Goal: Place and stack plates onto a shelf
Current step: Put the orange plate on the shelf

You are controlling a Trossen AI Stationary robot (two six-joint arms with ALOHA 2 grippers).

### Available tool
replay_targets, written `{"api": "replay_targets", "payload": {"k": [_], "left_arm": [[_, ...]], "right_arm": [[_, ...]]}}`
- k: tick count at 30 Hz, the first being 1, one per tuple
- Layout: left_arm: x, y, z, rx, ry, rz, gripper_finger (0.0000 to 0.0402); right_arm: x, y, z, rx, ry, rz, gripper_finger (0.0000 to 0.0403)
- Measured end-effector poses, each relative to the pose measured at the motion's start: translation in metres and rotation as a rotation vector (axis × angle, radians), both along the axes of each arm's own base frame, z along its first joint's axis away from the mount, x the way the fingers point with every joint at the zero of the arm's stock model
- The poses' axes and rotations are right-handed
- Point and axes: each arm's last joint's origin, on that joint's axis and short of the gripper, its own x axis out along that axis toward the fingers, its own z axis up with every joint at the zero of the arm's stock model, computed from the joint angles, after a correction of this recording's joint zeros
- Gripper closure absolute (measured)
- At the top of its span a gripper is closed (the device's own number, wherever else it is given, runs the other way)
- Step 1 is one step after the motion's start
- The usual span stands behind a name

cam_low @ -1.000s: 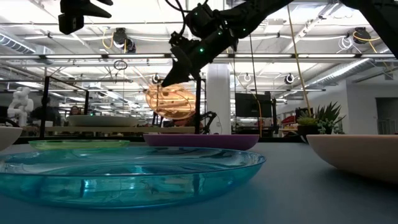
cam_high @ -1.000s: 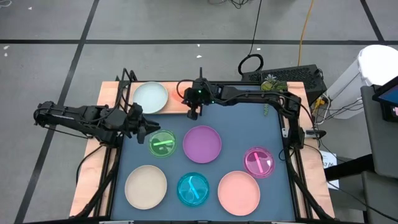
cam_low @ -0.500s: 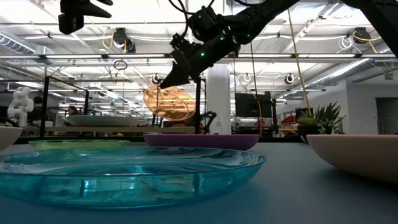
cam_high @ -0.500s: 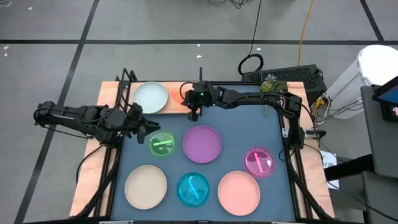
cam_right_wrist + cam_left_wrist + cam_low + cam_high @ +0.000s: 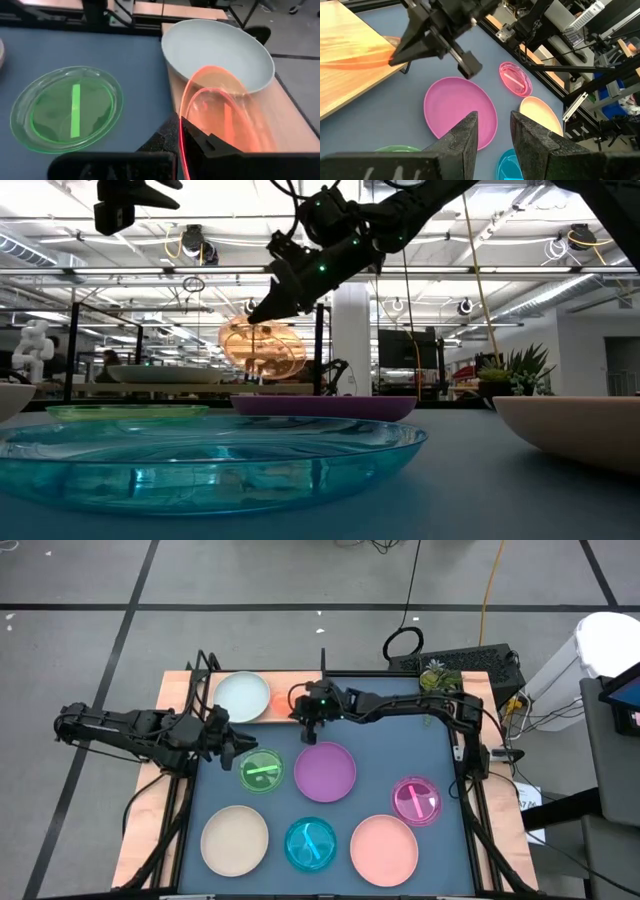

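Observation:
My right gripper (image 5: pixel 310 715) hangs over the light wooden shelf (image 5: pixel 285 712) at the table's far edge, shut on the small orange plate (image 5: pixel 263 349), which stands steeply tilted just right of the pale blue-white plate (image 5: pixel 243 697) lying on the shelf. My left gripper (image 5: pixel 236 741) waits open at the table's left, beside the green plate (image 5: pixel 262 771). The purple (image 5: pixel 325 771), magenta (image 5: pixel 417 800), salmon (image 5: pixel 384 848), teal (image 5: pixel 311 844) and cream (image 5: pixel 234 840) plates lie flat on the dark blue tabletop. My right gripper (image 5: pixel 187 137) pinches the orange plate's rim (image 5: pixel 183 131) between its two fingers, slanting down from above (image 5: pixel 258 312). The plate hangs below the fingers, on edge and tilted, with its lower rim (image 5: pixel 266 378) close to the shelf board. I cannot tell whether that rim touches the board.
A thin black upright (image 5: pixel 318 350) rises from the shelf just right of the held plate. The surface to the right of my right gripper (image 5: pixel 400 690) is the dark blue tabletop. Cables, a plant and equipment sit beyond the far right corner.
My right gripper has shifted slightly toward the table's near edge and turned at the wrist. It has swung the orange plate a little leftward toward the pale blue-white plate, and the plate has stayed tilted in the same hold.

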Motion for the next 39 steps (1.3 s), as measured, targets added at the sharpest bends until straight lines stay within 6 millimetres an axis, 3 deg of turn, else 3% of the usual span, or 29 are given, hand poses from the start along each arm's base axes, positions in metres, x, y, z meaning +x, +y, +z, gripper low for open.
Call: {"api": "replay_targets", "payload": {"k": [8, 19, 30, 39], "left_arm": [[0.000, 0.000, 0.000, 0.005, 0.001, -0.001, 0.0284], [0.000, 0.000, 0.000, 0.001, 0.000, 0.001, 0.0284], [0.000, 0.000, 0.000, -0.001, 0.000, 0.002, 0.0284], [0.000, 0.000, 0.000, -0.001, 0.001, 0.002, 0.0284]], "right_arm": [[0.001, 0.011, -0.002, -0.049, 0.030, 0.053, 0.0403], [-0.007, 0.013, -0.021, -0.062, 0.061, 0.065, 0.0403], [-0.007, 0.010, -0.021, -0.085, 0.056, 0.074, 0.0402], [-0.006, 0.005, -0.032, -0.069, 0.076, 0.060, 0.0362]]}}
